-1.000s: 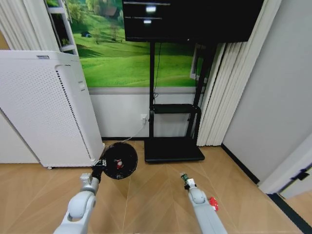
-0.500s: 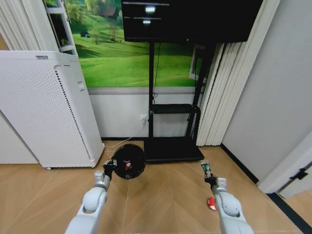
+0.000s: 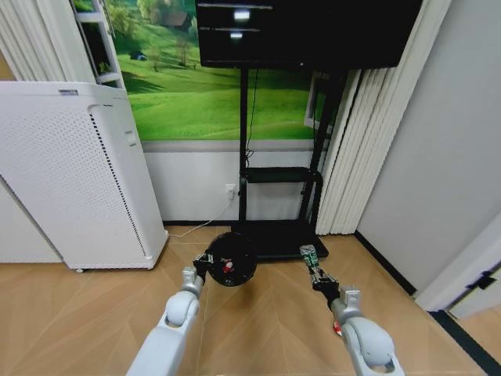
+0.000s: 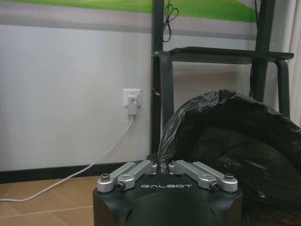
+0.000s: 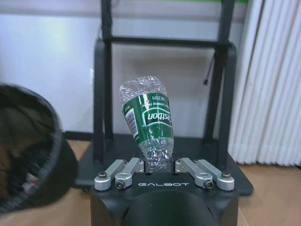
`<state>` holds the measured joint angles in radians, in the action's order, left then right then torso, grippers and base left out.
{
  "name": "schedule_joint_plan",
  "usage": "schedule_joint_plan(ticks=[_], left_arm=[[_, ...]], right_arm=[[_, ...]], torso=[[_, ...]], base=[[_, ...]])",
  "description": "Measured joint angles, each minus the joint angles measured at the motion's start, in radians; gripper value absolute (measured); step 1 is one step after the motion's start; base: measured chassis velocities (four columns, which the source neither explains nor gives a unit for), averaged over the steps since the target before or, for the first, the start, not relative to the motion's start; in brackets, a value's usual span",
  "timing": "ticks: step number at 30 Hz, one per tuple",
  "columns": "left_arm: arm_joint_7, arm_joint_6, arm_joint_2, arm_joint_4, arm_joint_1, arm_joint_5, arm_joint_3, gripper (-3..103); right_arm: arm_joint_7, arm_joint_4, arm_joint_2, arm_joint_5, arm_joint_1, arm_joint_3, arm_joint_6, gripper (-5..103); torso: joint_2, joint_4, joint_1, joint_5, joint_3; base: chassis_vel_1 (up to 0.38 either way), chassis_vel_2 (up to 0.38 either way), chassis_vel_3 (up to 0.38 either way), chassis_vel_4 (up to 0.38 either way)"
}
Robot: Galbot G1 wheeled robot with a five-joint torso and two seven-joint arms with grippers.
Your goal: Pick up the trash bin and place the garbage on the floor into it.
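Left gripper [image 3: 202, 265] clamped on trash bin [image 3: 232, 259] rim, bin held above floor. Right gripper [image 3: 316, 276] pinches bottle [image 3: 309, 254] by neck, just beside bin. Risk: bottle tilted, may slip; red scrap [image 3: 337, 329] on floor.

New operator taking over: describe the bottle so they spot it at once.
Below the black TV stand, the right gripper holds the bottle up, right of the trash bin. It is crumpled clear plastic with a green label, unlike the red scrap on the floor.
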<state>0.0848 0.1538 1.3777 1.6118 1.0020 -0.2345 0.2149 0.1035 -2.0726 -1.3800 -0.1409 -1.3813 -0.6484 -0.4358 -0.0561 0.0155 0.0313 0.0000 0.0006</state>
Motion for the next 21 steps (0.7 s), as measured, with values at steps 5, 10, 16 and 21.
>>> schedule_joint_plan(ticks=[5, 10, 16, 21], left_arm=[[0.002, -0.004, 0.007, -0.015, -0.009, 0.005, -0.017, 4], [0.004, -0.01, 0.024, -0.042, -0.03, 0.013, -0.045, 4], [0.02, -0.013, 0.081, -0.084, -0.079, 0.028, -0.103, 4], [0.033, -0.013, 0.098, -0.075, -0.059, 0.039, -0.111, 4]], right_arm=[[0.0, -0.026, 0.003, 0.0, -0.007, 0.011, 0.0, 25], [0.017, -0.079, 0.013, 0.001, -0.018, 0.031, 0.0, 25], [0.076, -0.136, 0.051, 0.027, -0.031, 0.117, 0.018, 25], [0.085, -0.126, 0.051, 0.057, -0.015, 0.176, 0.023, 25]], torso=[[0.0, 0.0, 0.0, 0.0001, 0.0], [0.0, 0.0, 0.0, 0.0, 0.0], [0.0, 0.0002, 0.0, 0.0, 0.0], [0.0, -0.0002, 0.0, 0.0, 0.0]], base=[[0.0, 0.0, 0.0, 0.0], [0.0, 0.0, 0.0, 0.0], [0.0, 0.0, 0.0, 0.0], [0.0, 0.0, 0.0, 0.0]])
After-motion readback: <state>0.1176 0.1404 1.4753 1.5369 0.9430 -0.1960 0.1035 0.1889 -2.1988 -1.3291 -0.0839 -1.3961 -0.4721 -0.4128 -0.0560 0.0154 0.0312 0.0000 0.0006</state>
